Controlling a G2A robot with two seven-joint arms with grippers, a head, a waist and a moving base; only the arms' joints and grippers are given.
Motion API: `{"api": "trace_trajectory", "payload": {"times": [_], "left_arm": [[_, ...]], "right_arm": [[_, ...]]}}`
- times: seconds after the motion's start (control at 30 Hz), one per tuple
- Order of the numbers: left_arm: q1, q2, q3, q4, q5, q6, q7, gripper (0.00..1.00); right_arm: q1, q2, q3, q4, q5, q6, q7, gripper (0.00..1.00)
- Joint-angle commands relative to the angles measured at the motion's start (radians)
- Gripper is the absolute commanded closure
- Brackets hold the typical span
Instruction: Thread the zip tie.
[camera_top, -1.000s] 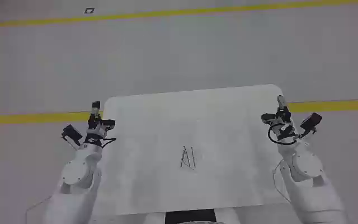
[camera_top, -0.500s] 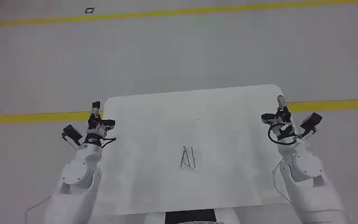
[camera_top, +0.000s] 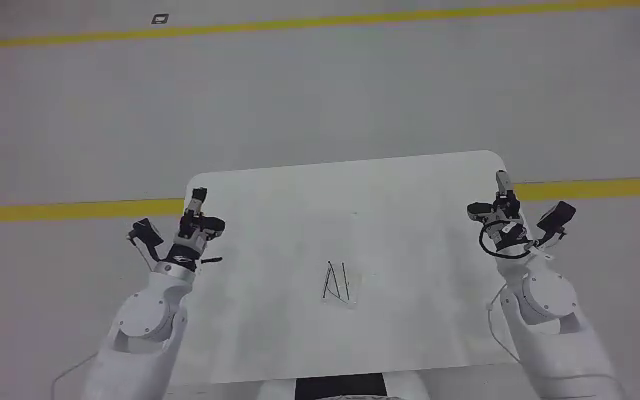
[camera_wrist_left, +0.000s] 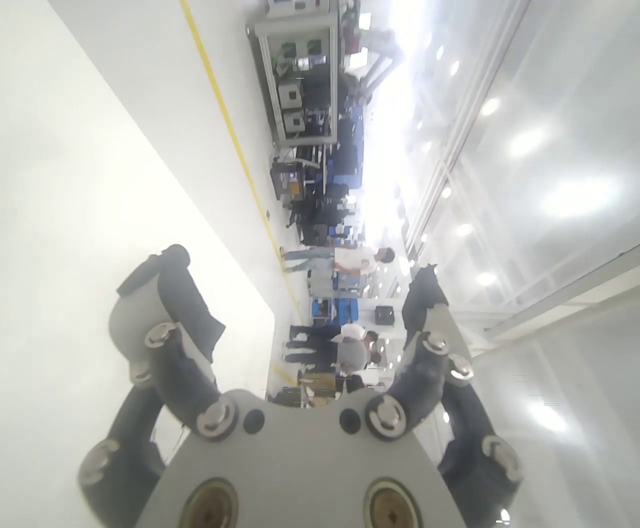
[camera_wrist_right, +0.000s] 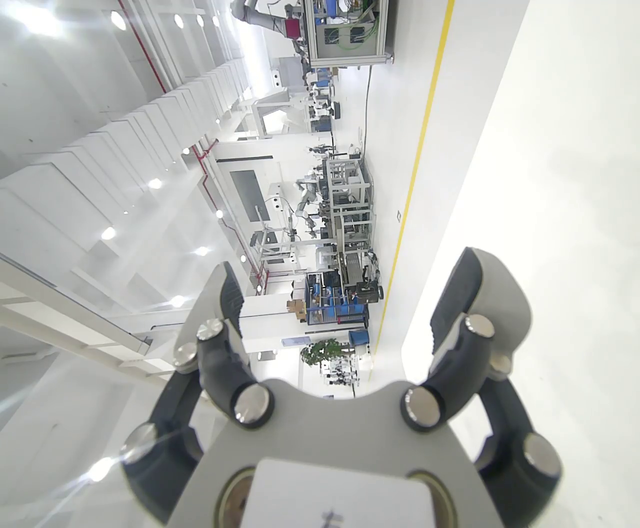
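I am at the start, I judge: my left jaws and right jaws hang spread and empty at opposite bench (camera_top: 420, 200) edges, well apart from the zip ties (camera_top: 336, 283) lying mid-bench (thin, flat), so next I must reach in and pinch one.

White table (camera_top: 420, 210), thin dark zip ties (camera_top: 336, 283) (near its middle)

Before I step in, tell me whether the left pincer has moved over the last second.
Yes. The left pincer has shifted inward, from beside the table's edge to just over it, toward the zip ties.
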Motion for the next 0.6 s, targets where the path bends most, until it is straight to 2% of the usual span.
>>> {"api": "trace_trajectory", "payload": {"times": [0.0,0.43,0.47,0.53,0.57], "left_arm": [[0.001,0.001,-0.004,0.001,0.022,-0.005,0.006,0.00],[0.001,0.001,-0.004,0.001,0.022,-0.005,0.006,0.00],[0.002,0.002,0.010,-0.009,0.048,-0.004,-0.018,0.00],[-0.005,0.007,0.048,-0.017,0.167,0.031,-0.082,0.00],[-0.007,0.009,0.056,-0.018,0.195,0.044,-0.100,0.00]], "right_arm": [[0.000,0.000,0.000,0.000,0.000,0.000,0.000,0.00],[0.000,0.000,0.000,0.000,0.000,0.000,0.000,0.00],[0.000,0.000,0.000,0.000,0.000,0.000,0.000,0.00],[0.000,0.000,0.000,0.000,0.000,0.000,0.000,0.00],[0.000,0.000,0.000,0.000,0.000,0.000,0.000,0.00]]}}
